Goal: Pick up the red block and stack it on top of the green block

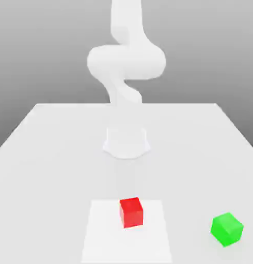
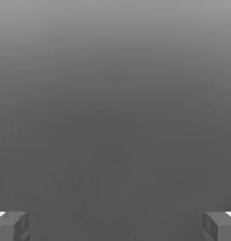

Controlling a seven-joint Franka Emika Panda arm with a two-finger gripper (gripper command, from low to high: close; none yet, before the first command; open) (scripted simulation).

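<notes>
So from where I'm sitting, the table [image 1: 56,149] is plain white and the arm [image 1: 126,59] rises at its far side, bent over itself like a fat white elbow. Red block [image 1: 131,212] sits near the front edge, about the middle of the exterior view, on a slightly brighter white patch [image 1: 103,232] of the tabletop. Green block [image 1: 227,229] is off toward the exterior view's right, a bit closer to the camera and turned at an angle, well apart from the red one. Both are flat on the table, nothing stacked, nothing touching them. In the hand view I get the gripper [image 2: 115,226] with its 2 fingertips [image 2: 11,226] spread wide, 1 at each side, nothing between them, just grey floor. So claw's released and not holding anything
</notes>
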